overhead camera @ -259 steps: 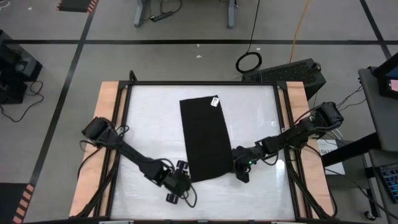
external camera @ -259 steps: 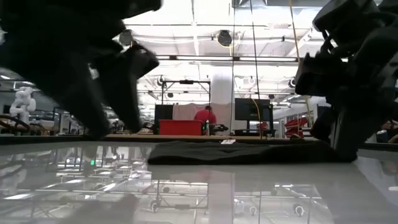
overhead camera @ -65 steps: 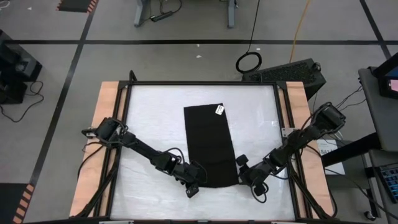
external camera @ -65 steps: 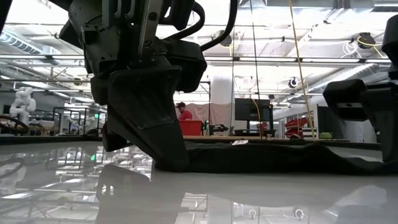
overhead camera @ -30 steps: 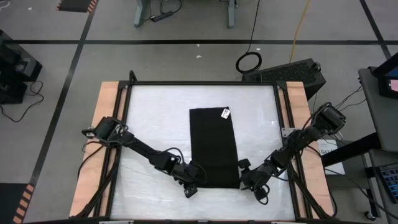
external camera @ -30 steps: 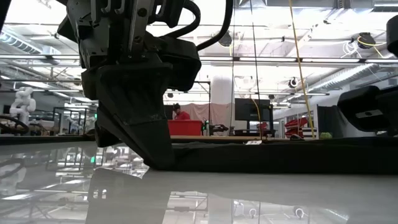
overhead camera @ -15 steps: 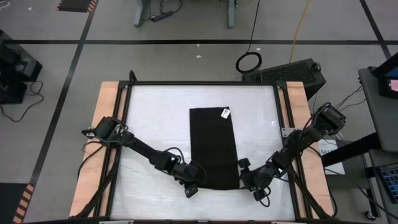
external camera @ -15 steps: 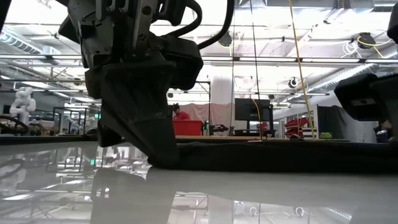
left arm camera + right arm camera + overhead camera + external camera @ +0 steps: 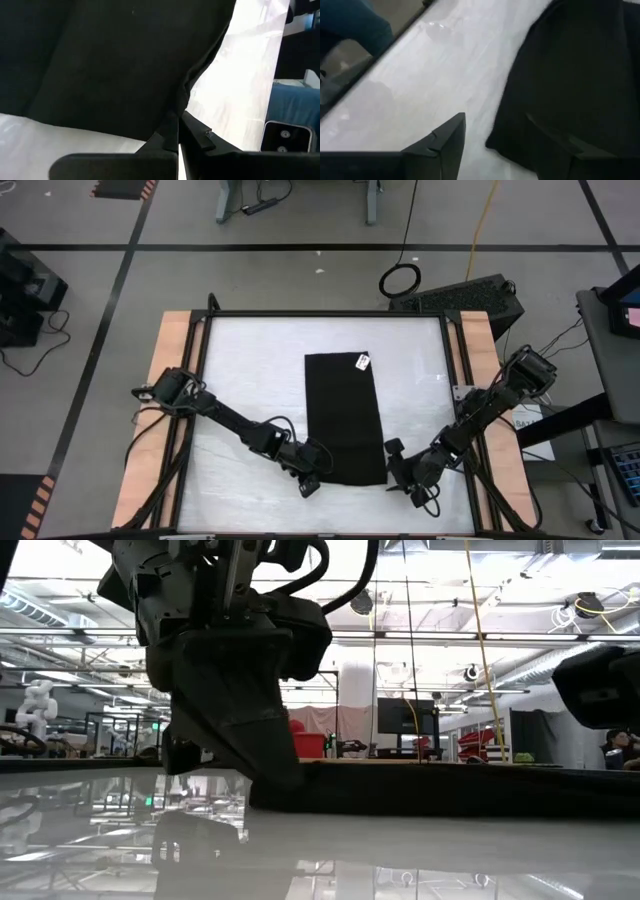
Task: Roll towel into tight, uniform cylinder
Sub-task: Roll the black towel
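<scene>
The black towel (image 9: 345, 415) lies flat on the white tabletop as a long rectangle. Its white tag (image 9: 362, 361) is at the far right corner. My left gripper (image 9: 312, 480) is shut at the towel's near left corner; in the low view it (image 9: 275, 785) reaches down to the cloth (image 9: 450, 795). My right gripper (image 9: 393, 465) stands open at the near right corner. In its wrist view one finger (image 9: 445, 140) is over bare table and the other (image 9: 555, 142) is over the cloth (image 9: 580, 75); whether that finger touches, I cannot tell. My left gripper pinches the towel's edge at its near left corner (image 9: 176, 112) between its two fingers (image 9: 165, 142). The fingers slant down from the table's left and near side. The cloth rises in a small fold (image 9: 200, 70) at the pinch, and the rest lies flat on the table.
A black frame (image 9: 325, 313) rims the tabletop, with wooden strips (image 9: 170, 380) along the left and right sides. Bare white table lies beyond the towel's far end and on either side of it. A person shows far off in the room (image 9: 620, 740).
My right gripper has risen a little and drawn slightly toward the table's near edge, away from the towel's corner. The towel has shifted a little to the right and straightened, flat on the table.
</scene>
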